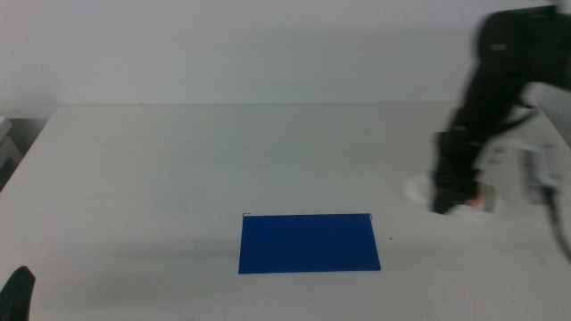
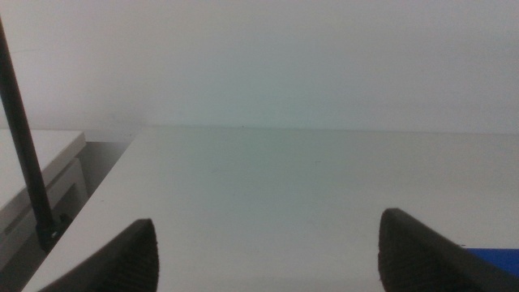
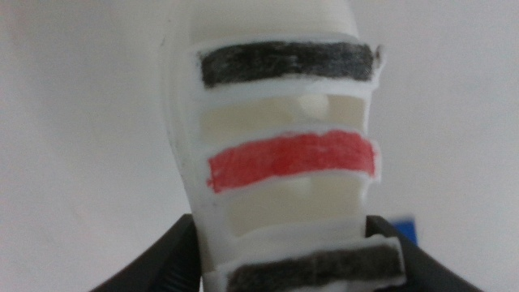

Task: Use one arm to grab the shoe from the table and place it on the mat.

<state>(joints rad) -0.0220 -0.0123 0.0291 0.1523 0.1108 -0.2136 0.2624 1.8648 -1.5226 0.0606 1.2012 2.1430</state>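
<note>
The right gripper (image 3: 284, 243) has its fingers set against both sides of the shoe (image 3: 284, 146), apparently clamping it, at the counter's (image 1: 178, 178) right side, well apart from the mat (image 1: 309, 242). Carrying is in hand; next comes placing the shoe on the mat. The left gripper (image 2: 268, 251) waits near the counter's left front edge, fingers wide.

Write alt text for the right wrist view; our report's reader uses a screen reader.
Close-up of a white shoe with dark, red and dark straps, flanked by the right gripper's two dark jaws at its near end. White table lies behind, and a blue mat corner peeks out beside the shoe.
</note>
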